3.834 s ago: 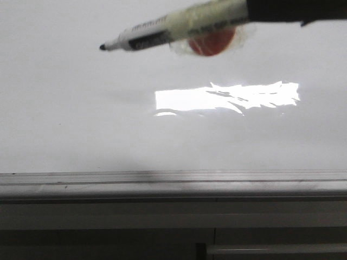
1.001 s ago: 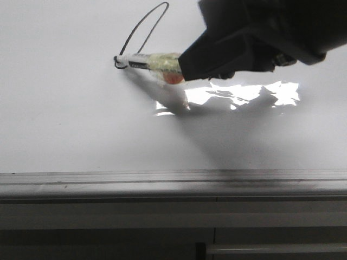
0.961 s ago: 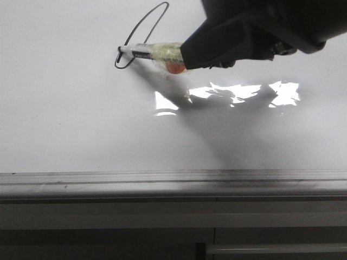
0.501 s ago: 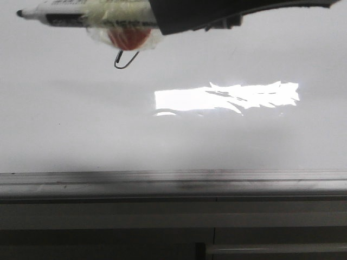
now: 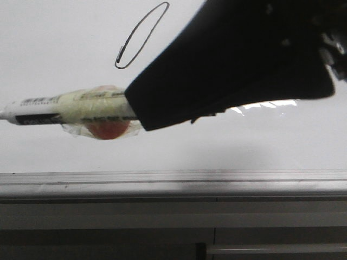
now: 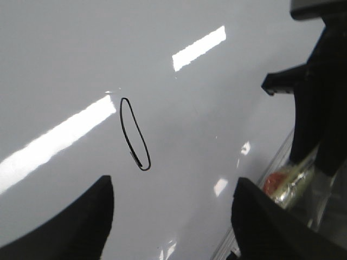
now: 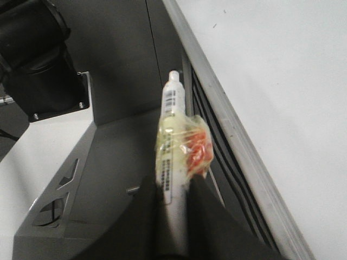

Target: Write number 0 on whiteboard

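The number 0 (image 5: 142, 36) is a thin black slanted oval loop on the whiteboard (image 5: 65, 49); it also shows in the left wrist view (image 6: 134, 134). My right gripper (image 5: 142, 105) is shut on the white marker (image 5: 54, 108), which has clear tape and an orange blob on it. It holds the marker lifted off the board, near the front rail, pointing left. In the right wrist view the marker (image 7: 171, 146) sits between the shut fingers (image 7: 173, 206). My left gripper (image 6: 173, 211) is open and empty above the board (image 6: 217, 97), close to the loop.
The grey metal edge rail (image 5: 173, 181) runs along the board's near side, also in the right wrist view (image 7: 238, 141). A dark grey robot base (image 7: 97, 157) lies below the rail. Bright light reflections lie on the board (image 6: 59, 141).
The right gripper drew the loop, lifted the marker off the board, then swung it down toward the front rail. The loop now shows whole.
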Controlling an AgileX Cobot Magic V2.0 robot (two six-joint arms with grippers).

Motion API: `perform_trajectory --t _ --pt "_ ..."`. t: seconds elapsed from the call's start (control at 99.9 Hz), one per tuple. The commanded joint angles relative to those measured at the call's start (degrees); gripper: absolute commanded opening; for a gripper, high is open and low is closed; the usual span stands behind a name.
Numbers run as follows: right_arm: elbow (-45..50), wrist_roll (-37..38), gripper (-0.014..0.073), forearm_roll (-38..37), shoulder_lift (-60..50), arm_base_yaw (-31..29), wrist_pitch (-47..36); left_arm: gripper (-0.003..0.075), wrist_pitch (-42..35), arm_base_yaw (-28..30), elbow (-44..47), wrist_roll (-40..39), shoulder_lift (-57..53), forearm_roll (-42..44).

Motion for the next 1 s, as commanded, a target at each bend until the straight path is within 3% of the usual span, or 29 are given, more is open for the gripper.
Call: perform_trajectory --t 0.0,0.3,0.541,0.771,0.921,0.991 --pt "-2.4 -0.3 -0.0068 1.7 -0.1 0.0 -1.6 0.0425 -3.8 -0.1 -1.5 6.5 5.1 2.1" --pt "-4.5 0.5 -0.0068 1.7 1.1 0.0 -0.9 0.0367 -7.4 -0.1 -3.3 9.6 21.3 14.2" --pt "-4.6 0.5 -0.0068 1.7 1.1 0.0 -0.5 0.0298 -7.2 -0.1 -6.2 9.6 26.5 16.7" --pt "-4.6 0.5 -0.0068 1.7 1.1 0.0 -1.1 0.0134 -7.2 -0.1 -6.6 9.6 26.4 16.9" --pt "-4.6 0.5 -0.0068 1.7 1.1 0.0 -1.3 -0.0021 -7.2 -0.1 -6.6 9.6 26.4 16.9" --pt "-4.6 0.5 -0.0061 1.7 1.1 0.0 -1.7 -0.0019 -7.2 -0.1 -6.6 9.6 26.4 17.0"
